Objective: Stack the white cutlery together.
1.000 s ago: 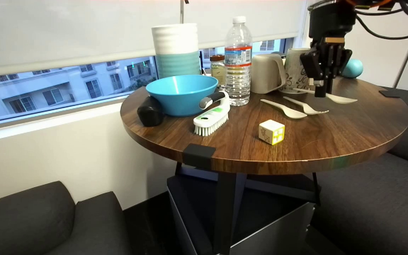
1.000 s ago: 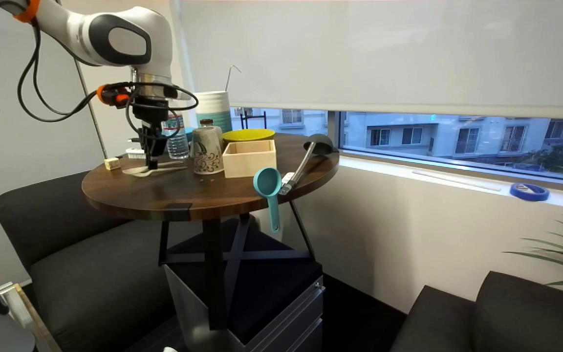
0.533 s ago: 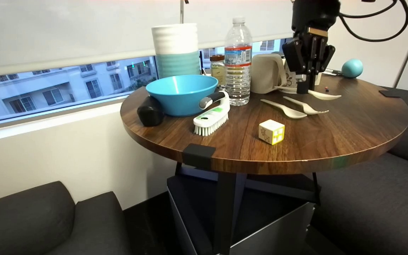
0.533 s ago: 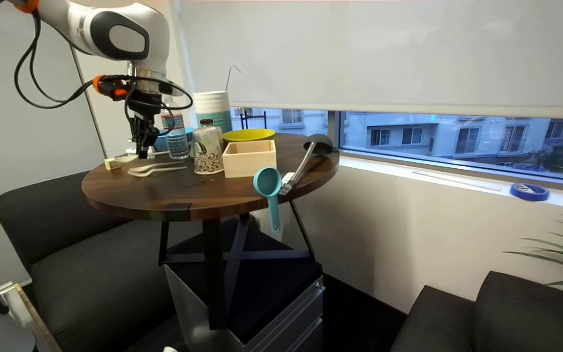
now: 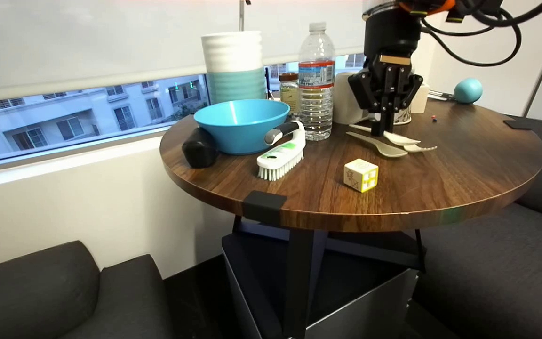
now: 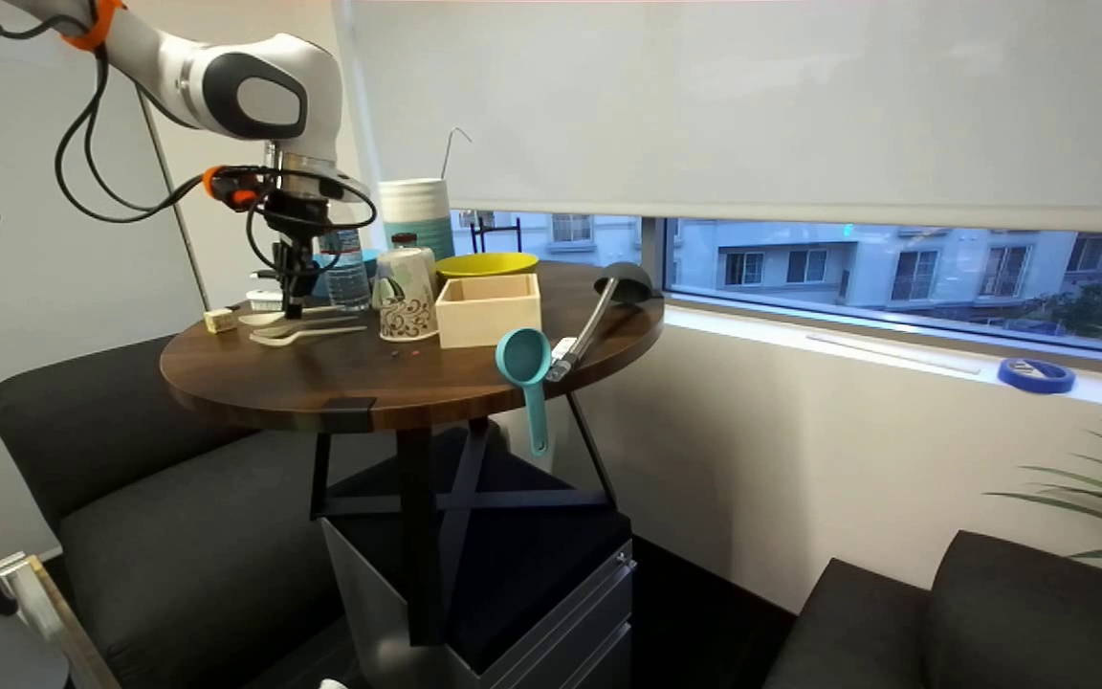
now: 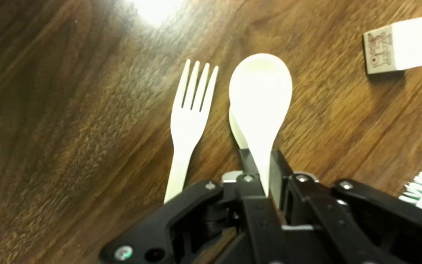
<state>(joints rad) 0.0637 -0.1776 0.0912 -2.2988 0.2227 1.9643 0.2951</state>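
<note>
My gripper [image 5: 382, 131] is shut on the handle of a cream spoon [image 7: 260, 91] and holds it flat just above the table. The held spoon also shows in an exterior view [image 5: 402, 139]. Under it lies a second cream spoon [image 5: 390, 150], mostly hidden by the held one in the wrist view, with only an edge [image 7: 237, 130] showing. Whether the two spoons touch cannot be told. A cream fork [image 7: 188, 124] lies beside them on the table, to the left in the wrist view. It is partly covered in an exterior view [image 5: 421, 148].
A lettered block [image 5: 361, 175] and a white brush [image 5: 280, 157] lie near the spoons. A water bottle [image 5: 317, 89], a patterned cup [image 6: 406, 297], a blue bowl [image 5: 243, 129] and a wooden box [image 6: 489, 316] stand on the round table [image 5: 478, 165].
My gripper has carried the held spoon leftward in an exterior view, from past the fork to over the second spoon. It has dipped lower in the last half second. The fork and second spoon stayed put.
</note>
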